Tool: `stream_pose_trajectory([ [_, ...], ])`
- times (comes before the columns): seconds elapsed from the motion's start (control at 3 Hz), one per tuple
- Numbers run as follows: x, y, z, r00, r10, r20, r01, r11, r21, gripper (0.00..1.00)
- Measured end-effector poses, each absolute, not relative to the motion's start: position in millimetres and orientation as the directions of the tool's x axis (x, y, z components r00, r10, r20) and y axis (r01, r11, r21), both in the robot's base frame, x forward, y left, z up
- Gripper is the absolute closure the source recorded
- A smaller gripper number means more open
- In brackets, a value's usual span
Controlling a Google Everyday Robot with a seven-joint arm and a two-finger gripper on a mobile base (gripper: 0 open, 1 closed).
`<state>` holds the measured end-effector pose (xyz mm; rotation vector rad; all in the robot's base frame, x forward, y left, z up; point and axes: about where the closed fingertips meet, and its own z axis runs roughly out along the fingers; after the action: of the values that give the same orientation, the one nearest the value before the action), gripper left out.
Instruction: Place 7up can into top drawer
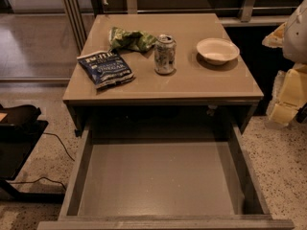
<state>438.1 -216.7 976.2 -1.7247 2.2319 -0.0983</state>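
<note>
The 7up can [164,54] stands upright on the tan table top [201,83], near its middle, with its shiny pull-tab top showing. The top drawer [158,181] is pulled out wide open below the table's front edge, and its flat grey floor is bare. My gripper [289,94] shows as pale white-yellow parts at the right edge of the view, beside the table's right side, well apart from the can and holding nothing that I can see.
A green chip bag [130,39] lies just left of the can at the back. A blue chip bag [105,67] lies at the front left. A white bowl [217,50] sits right of the can. A black stand [19,138] is on the floor at left.
</note>
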Motion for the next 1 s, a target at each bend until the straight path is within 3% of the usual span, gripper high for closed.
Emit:
stream_pose_trajectory([
  [0.67,439,-209,979,-0.200,-0.955,-0.221,-0.926,0.258,-0.275,0.00],
  [1.0,445,-198,984,-0.154,-0.939,-0.307,-0.911,0.255,-0.324,0.00],
])
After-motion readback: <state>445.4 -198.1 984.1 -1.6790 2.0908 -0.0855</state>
